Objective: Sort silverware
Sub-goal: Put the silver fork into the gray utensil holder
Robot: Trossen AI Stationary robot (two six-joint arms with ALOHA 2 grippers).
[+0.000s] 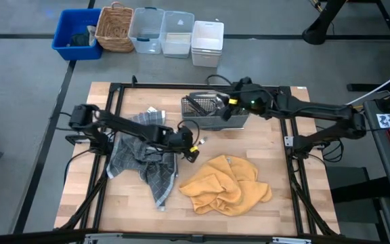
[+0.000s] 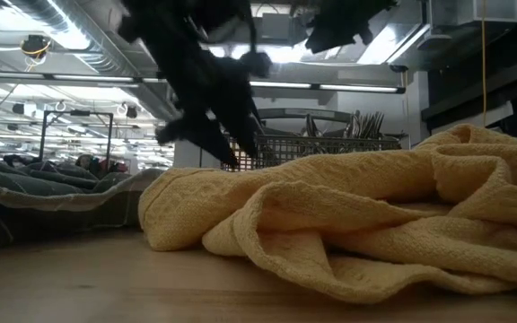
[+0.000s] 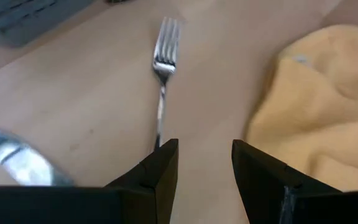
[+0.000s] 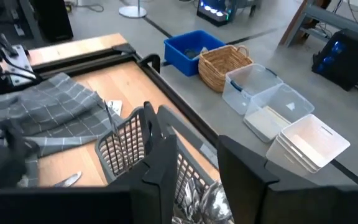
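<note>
The left gripper (image 1: 193,150) sits near the middle of the high view, just left of the yellow cloth (image 1: 225,184), reaching across from the left side over the grey checked cloth (image 1: 143,152). In the left wrist view its 2 fingers (image 3: 160,171) are spread apart with bare table between them. A fork (image 3: 162,74) lies flat on the wooden table (image 1: 269,156) just ahead of those fingers, tines pointing away from the gripper, handle end running in beside the nearer finger; nothing is pinched. A second shiny piece of silverware (image 3: 17,163) lies at the lower left of that view, blurred, so its kind cannot be told.

The right gripper (image 1: 230,102) is in the upper middle of the high view, over the grey mesh caddy (image 1: 212,112). In the right wrist view its fingers (image 4: 166,162) stand apart above the caddy's compartments, holding nothing. Shiny silverware (image 4: 207,202) is piled in the compartment directly below them. In the low view, handles and tines (image 2: 357,124) stick up out of the caddy behind the yellow cloth.

Beyond the table's top edge in the high view stand a blue bin (image 1: 78,34), a wicker basket (image 1: 116,28) and 3 clear or white plastic boxes (image 1: 178,34).
</note>
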